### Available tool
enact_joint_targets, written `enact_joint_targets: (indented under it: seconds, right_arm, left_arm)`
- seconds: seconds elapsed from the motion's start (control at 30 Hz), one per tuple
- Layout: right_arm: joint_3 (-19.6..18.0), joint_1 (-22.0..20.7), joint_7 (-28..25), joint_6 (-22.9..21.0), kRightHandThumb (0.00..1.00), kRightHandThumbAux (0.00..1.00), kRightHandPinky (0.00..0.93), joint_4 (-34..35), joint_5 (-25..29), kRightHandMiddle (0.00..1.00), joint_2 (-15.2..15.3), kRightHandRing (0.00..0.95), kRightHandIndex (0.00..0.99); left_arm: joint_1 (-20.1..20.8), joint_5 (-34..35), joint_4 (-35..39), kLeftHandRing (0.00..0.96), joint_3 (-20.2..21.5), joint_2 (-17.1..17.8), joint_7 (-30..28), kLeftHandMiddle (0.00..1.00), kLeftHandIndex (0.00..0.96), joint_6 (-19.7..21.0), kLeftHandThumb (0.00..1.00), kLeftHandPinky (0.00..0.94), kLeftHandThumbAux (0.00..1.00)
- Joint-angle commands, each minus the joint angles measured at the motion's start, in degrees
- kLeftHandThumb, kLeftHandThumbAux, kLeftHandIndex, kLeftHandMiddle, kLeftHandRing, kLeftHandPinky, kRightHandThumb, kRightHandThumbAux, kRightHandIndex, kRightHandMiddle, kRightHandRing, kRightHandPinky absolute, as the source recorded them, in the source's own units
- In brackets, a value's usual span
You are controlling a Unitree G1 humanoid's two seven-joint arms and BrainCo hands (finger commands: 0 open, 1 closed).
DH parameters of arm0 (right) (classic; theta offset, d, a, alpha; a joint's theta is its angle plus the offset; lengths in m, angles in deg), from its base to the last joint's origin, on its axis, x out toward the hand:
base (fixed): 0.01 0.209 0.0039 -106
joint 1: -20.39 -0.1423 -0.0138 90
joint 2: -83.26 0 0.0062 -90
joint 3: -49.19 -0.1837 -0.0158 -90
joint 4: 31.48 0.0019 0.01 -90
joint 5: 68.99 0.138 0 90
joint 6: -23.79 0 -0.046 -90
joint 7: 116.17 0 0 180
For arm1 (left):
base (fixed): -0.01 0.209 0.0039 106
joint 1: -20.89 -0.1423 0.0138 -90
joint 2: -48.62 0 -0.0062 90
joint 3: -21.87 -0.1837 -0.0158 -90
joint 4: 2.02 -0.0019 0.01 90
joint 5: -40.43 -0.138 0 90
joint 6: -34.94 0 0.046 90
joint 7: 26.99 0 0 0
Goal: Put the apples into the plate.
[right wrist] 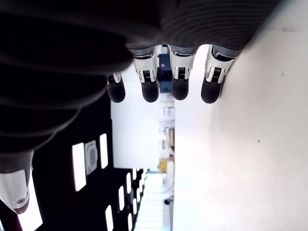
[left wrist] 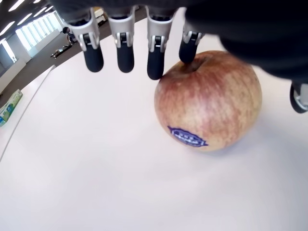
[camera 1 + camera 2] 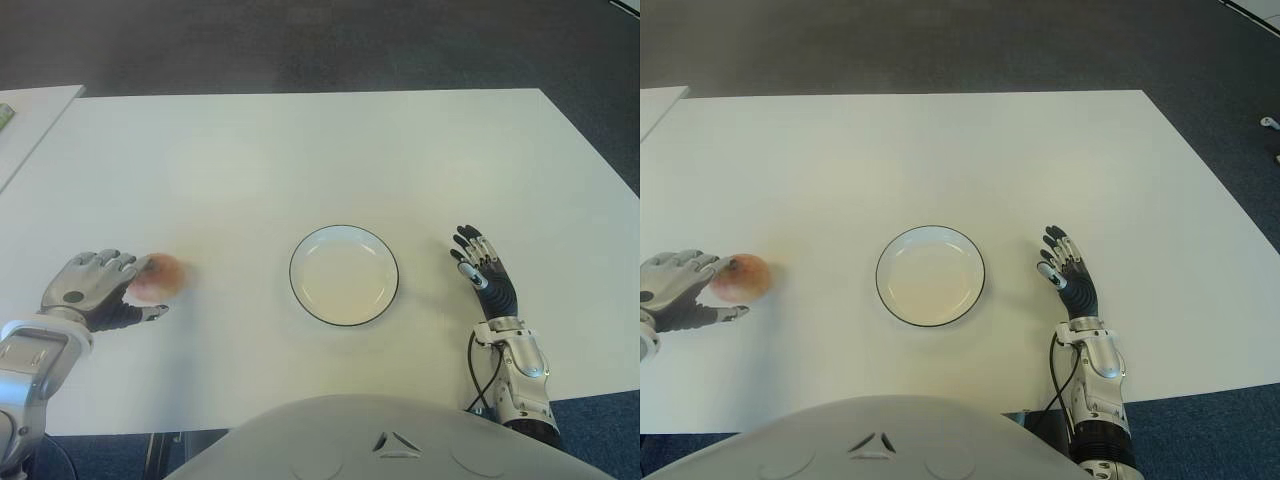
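Plate [image 3: 344, 274] empty; left robot hand [image 3: 92, 290] open over the apple [image 3: 159, 278], fingertips touching, no grip yet; right robot hand [image 3: 486, 275] open, idle.

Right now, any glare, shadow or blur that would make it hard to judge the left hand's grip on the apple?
Left wrist view: the apple is sharp, sticker readable, soft shadow beneath it; the left hand has its fingertips over the top, not closed. Left eye view: even light, the white table bright, the plate empty. Right wrist view: the right hand is dark against bright background.
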Motion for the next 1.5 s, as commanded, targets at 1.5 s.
enact_joint_targets:
  seconds: [1.5]
  right_arm:
    - [0.61, 6.97, -0.54, -4.86, 0.164, 0.522, 0.016, -4.52, 0.09, 0.031, -1.96, 0.004, 0.016]
  left_arm:
    - [5.93, -3.16, -11.95, 0.0, -11.41, 3.73, 9.35, 0.0, 0.0, 3.13, 0.258, 0.068, 0.213]
